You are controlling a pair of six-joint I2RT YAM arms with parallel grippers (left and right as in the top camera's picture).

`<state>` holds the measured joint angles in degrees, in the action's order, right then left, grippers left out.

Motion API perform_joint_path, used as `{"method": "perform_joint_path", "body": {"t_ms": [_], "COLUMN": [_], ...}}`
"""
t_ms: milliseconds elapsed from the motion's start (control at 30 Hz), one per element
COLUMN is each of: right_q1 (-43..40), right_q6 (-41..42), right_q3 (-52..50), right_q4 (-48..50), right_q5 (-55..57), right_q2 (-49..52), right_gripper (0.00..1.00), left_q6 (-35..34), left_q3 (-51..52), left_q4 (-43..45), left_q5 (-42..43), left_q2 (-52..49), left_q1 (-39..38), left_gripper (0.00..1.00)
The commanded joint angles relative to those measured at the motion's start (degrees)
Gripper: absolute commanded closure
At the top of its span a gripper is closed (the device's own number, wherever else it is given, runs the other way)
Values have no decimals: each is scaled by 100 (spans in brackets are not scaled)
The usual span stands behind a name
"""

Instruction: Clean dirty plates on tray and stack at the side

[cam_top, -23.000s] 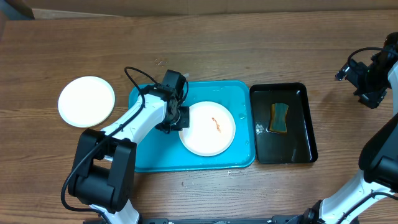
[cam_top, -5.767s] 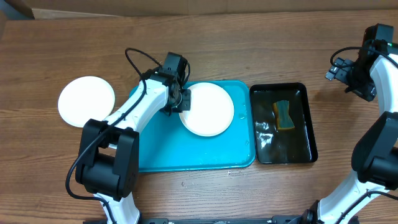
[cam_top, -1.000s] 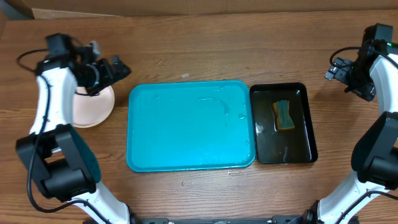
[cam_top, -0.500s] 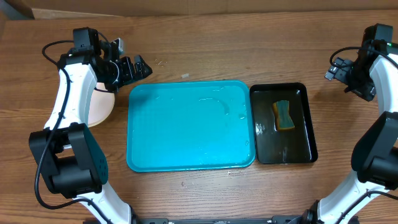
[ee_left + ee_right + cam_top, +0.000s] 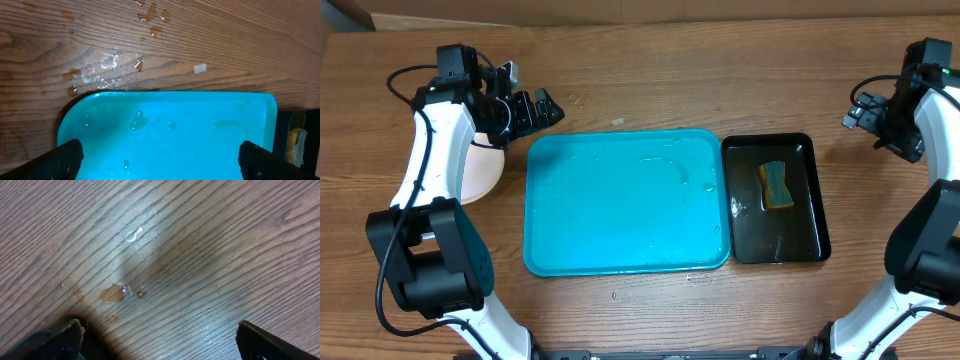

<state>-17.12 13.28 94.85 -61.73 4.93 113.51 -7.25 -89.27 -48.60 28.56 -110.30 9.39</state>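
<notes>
The turquoise tray (image 5: pixel 625 245) lies mid-table, wet and with no plates on it; the left wrist view looks down on its far left corner (image 5: pixel 165 125). A pale stack of plates (image 5: pixel 480 175) sits on the wood left of the tray, partly hidden under my left arm, so I cannot tell how many there are. My left gripper (image 5: pixel 542 110) hovers open and holding nothing above the tray's back left corner; its fingertips (image 5: pixel 65 157) frame bare tray. My right gripper (image 5: pixel 860 115) hangs open over bare wood at the far right; its fingers (image 5: pixel 270 342) are wide apart.
A black tray (image 5: pixel 775 230) holding water and a yellow-and-teal sponge (image 5: pixel 775 185) stands right of the turquoise tray; the sponge (image 5: pixel 296 140) shows at the left wrist view's edge. Water droplets (image 5: pixel 105 62) lie on the wood behind the tray and under the right gripper (image 5: pixel 122 291).
Over the last second my left arm swung from above the plate stack to the right, toward the tray's back left corner, then stopped. The right arm has not moved.
</notes>
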Motion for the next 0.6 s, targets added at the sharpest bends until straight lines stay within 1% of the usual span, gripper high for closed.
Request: {"method": "perform_joint_path", "body": {"t_ms": [0,100,267,567], "right_q1": [186,511,1460,3967], "right_q6": [20,20,22,22], "right_q3": [74,74,74,74], "right_q4": [11,11,13,13], "right_q5": [37,37,37,35], "right_q2": [-74,-243,-883,-2743], "right_gripper": [0,0,0,0], "left_q6": [129,129,129,129], "left_q3": [2,2,2,2], "left_q4": [4,4,4,4], "left_q5": [85,85,85,87], "left_q2": [46,46,46,46], "left_q1": [-7,-7,-7,-9], "left_gripper": [0,0,0,0]}}
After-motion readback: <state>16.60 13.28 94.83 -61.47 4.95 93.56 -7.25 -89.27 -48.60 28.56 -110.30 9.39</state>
